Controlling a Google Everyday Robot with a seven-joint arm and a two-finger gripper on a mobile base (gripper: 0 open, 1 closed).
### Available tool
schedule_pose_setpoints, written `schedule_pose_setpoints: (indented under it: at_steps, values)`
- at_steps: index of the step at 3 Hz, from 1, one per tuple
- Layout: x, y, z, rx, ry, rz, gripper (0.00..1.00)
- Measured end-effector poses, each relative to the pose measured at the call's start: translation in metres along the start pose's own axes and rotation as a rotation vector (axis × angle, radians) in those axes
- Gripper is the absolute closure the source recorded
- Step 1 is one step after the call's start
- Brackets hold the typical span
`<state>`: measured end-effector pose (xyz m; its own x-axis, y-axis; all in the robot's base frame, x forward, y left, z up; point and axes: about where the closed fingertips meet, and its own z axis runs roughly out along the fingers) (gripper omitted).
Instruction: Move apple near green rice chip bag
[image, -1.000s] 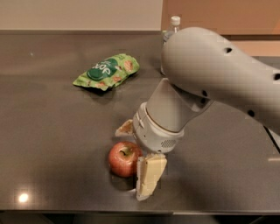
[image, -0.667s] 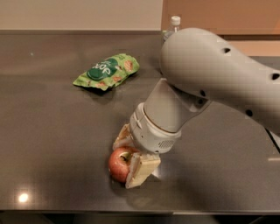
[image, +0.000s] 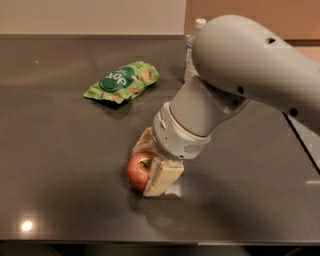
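Note:
The small red apple (image: 138, 171) is held just above the dark table (image: 60, 160), front centre. My gripper (image: 151, 162) reaches down over it from the right. Its cream fingers (image: 163, 181) stand on the apple's near and far sides and are shut on it. The apple's right half is hidden behind the fingers and the wrist. The green rice chip bag (image: 122, 81) lies flat at the back left, well apart from the apple.
A clear plastic water bottle with a white cap (image: 199, 23) stands at the back, mostly hidden behind my large grey arm (image: 240, 75). The table's front edge runs well below the apple. A wall lies behind the table.
The gripper's fingers have closed in on the apple from a wider spread. The bag has not moved.

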<state>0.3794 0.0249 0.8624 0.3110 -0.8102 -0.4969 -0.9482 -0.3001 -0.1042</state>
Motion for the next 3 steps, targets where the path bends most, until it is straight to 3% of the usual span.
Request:
schedule_pose_setpoints:
  at_steps: [1, 3]
  values:
    - [-0.001, -0.039, -0.026, 0.069, -0.011, 0.07, 1.0]
    - [-0.006, -0.127, -0.072, 0.203, -0.047, 0.194, 1.0]
